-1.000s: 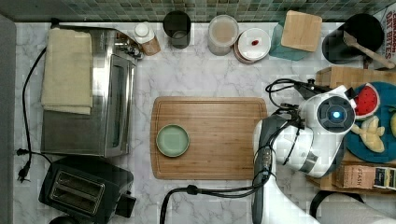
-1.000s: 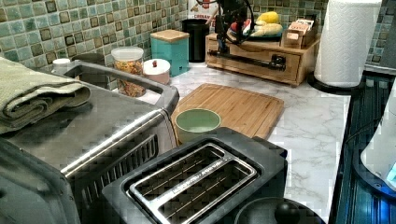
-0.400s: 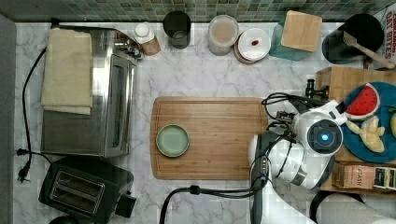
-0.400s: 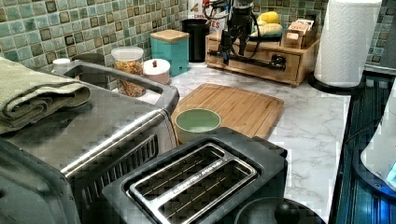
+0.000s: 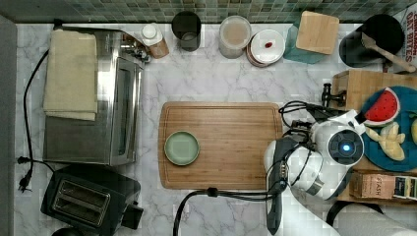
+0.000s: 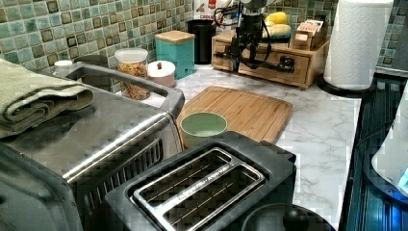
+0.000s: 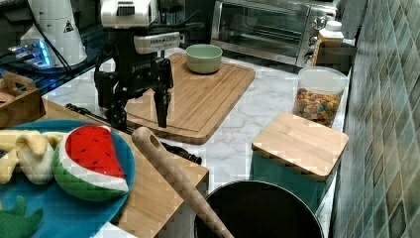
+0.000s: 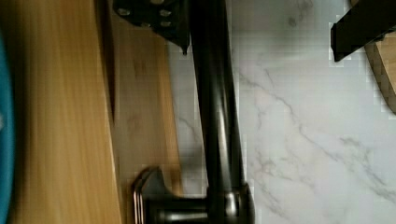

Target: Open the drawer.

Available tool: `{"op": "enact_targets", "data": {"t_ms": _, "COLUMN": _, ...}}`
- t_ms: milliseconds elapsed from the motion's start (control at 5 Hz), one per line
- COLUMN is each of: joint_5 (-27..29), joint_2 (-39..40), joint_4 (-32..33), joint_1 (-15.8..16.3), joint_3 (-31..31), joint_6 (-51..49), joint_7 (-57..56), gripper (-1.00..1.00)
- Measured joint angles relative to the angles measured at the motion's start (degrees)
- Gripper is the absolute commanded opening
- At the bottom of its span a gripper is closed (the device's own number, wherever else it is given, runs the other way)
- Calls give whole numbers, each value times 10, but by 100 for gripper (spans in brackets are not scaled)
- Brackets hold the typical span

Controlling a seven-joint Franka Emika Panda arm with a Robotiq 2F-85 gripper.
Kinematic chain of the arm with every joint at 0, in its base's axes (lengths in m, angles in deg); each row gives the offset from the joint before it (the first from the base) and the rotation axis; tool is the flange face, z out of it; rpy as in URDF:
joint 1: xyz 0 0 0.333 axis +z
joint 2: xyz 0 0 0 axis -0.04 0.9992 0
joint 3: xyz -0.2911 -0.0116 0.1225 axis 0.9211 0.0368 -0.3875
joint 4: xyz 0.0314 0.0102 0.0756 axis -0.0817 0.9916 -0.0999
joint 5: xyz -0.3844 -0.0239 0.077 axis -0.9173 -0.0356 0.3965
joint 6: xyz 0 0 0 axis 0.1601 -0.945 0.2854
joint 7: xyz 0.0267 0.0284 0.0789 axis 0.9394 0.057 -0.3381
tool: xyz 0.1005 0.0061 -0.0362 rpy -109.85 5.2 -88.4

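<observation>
Right view, left of centre: the claw (image 7: pixel 140 111) hangs released, fingers spread either side of the black handle (image 7: pixel 184 152) of the drawer (image 6: pixel 269 64), which sits shut in the wooden box at upper right of the left view. If one finger lands on the bar, closing could slip off.

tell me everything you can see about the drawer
The drawer is a wide, shallow front of light wood set in a low wooden box on the marble counter, beside the cutting board. A long black metal bar handle runs across its face on knobbed posts. It looks shut or barely out. The gripper hangs over the handle, fingers spread to either side of the bar. A blue plate of toy food sits on the box top.
</observation>
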Motion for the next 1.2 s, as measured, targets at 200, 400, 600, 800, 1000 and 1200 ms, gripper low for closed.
{"op": "enact_targets", "data": {"t_ms": 200, "joint_5": 5, "joint_2": 8, "joint_4": 0, "joint_1": -1, "joint_3": 0, "joint_6": 4, "joint_7": 0, "gripper": 100}}
{"op": "enact_targets", "data": {"t_ms": 400, "joint_5": 9, "joint_2": 8, "joint_4": -1, "joint_1": 0, "joint_3": 0, "joint_6": 4, "joint_7": 0, "gripper": 100}}
{"op": "enact_targets", "data": {"t_ms": 600, "joint_5": 22, "joint_2": 16, "joint_4": -6, "joint_1": 0, "joint_3": 0, "joint_6": 5, "joint_7": 0, "gripper": 100}}
{"op": "enact_targets", "data": {"t_ms": 800, "joint_5": 28, "joint_2": 28, "joint_4": -17, "joint_1": -42, "joint_3": -40, "joint_6": 3, "joint_7": -42, "gripper": 100}}
{"op": "enact_targets", "data": {"t_ms": 1000, "joint_5": 73, "joint_2": 41, "joint_4": -22, "joint_1": -68, "joint_3": -63, "joint_6": 15, "joint_7": -65, "gripper": 100}}
{"op": "enact_targets", "data": {"t_ms": 1200, "joint_5": 79, "joint_2": 43, "joint_4": -24, "joint_1": -65, "joint_3": -63, "joint_6": 10, "joint_7": -56, "gripper": 100}}
